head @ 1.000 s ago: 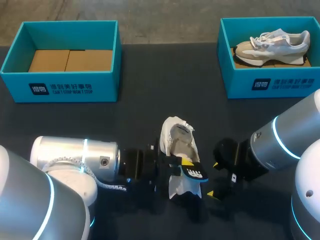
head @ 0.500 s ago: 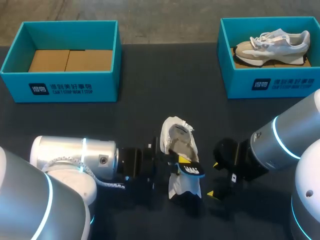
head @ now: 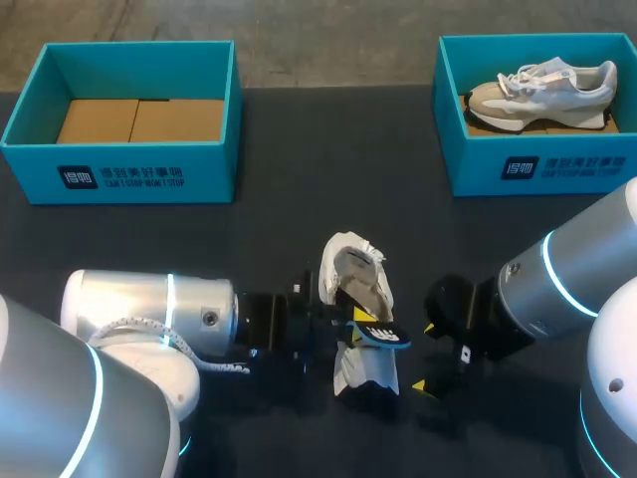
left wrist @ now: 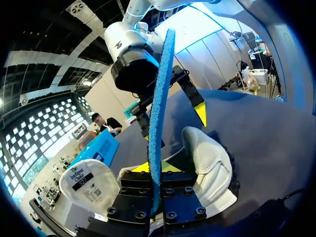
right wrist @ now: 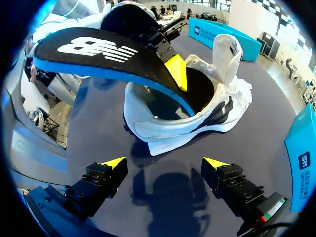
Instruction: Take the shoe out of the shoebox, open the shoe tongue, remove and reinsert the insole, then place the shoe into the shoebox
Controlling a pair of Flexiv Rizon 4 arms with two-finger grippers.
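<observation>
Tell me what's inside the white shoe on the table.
Only the black insole, front end in; the left hand holds its heel raised. Inside the shoe, the toe is covered.

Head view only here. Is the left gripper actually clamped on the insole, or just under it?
Observer: Clamped. The left wrist view shows the insole edge-on between both fingers of the left gripper.
Operator: Is it fully out yet?
Observer: No. In the right wrist view its lower end sits inside the shoe opening.
Operator: And the other arm?
Observer: The right gripper is open, holding nothing, short of the shoe's side.
</observation>
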